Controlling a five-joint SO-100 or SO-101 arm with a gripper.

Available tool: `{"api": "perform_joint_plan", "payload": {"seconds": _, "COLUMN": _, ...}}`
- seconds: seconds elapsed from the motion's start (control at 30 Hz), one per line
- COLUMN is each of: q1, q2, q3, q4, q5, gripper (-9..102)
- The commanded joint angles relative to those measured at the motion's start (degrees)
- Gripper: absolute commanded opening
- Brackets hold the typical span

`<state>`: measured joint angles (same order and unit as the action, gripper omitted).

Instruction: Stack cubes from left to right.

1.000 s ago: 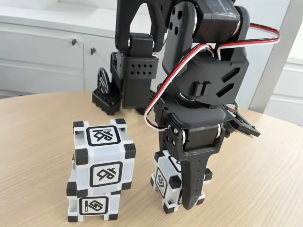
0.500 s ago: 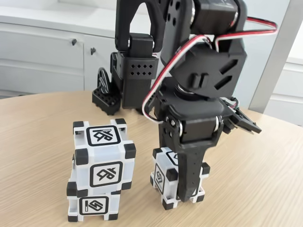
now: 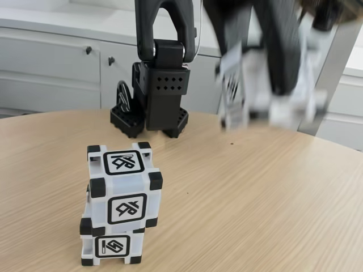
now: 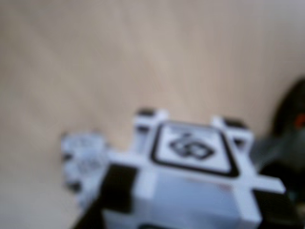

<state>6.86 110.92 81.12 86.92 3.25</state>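
Two white cubes with black corners stand stacked at the front left in the fixed view, the upper cube [image 3: 122, 187] sitting slightly skewed on the lower cube [image 3: 110, 246]. The third cube [image 3: 249, 93] hangs high above the table at the upper right, heavily blurred, with my gripper [image 3: 269, 96] shut on it. In the wrist view this held cube [image 4: 190, 152] sits close in front with a diamond-like glyph on top. A dark finger [image 4: 279, 195] shows at its right. The stack [image 4: 83, 160] appears small and blurred far below to the left.
The arm's black base [image 3: 153, 93] stands at the back of the round wooden table [image 3: 272, 204]. White cabinets [image 3: 51, 68] run behind it. Bare tabletop lies to the right of the stack.
The gripper, which was down around the right cube on the table, has risen fast with that cube. The cube's spot on the table is now bare. The stack has not moved.
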Motion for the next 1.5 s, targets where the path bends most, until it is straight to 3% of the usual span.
{"api": "perform_joint_plan", "payload": {"seconds": 0.0, "q1": 0.44, "q2": 2.29, "q3": -10.02, "q4": 6.42, "q5": -1.76, "gripper": 16}}
{"api": "perform_joint_plan", "payload": {"seconds": 0.23, "q1": 1.58, "q2": 2.37, "q3": -12.39, "q4": 11.87, "q5": -6.86, "gripper": 15}}
{"api": "perform_joint_plan", "payload": {"seconds": 0.6, "q1": 20.83, "q2": 0.0, "q3": -12.22, "q4": 11.95, "q5": -16.26, "gripper": 16}}
{"api": "perform_joint_plan", "payload": {"seconds": 0.9, "q1": 21.71, "q2": -13.27, "q3": -12.22, "q4": 11.95, "q5": -19.07, "gripper": 15}}
{"api": "perform_joint_plan", "payload": {"seconds": 1.47, "q1": 24.79, "q2": -12.48, "q3": -1.32, "q4": 11.95, "q5": -22.59, "gripper": 14}}
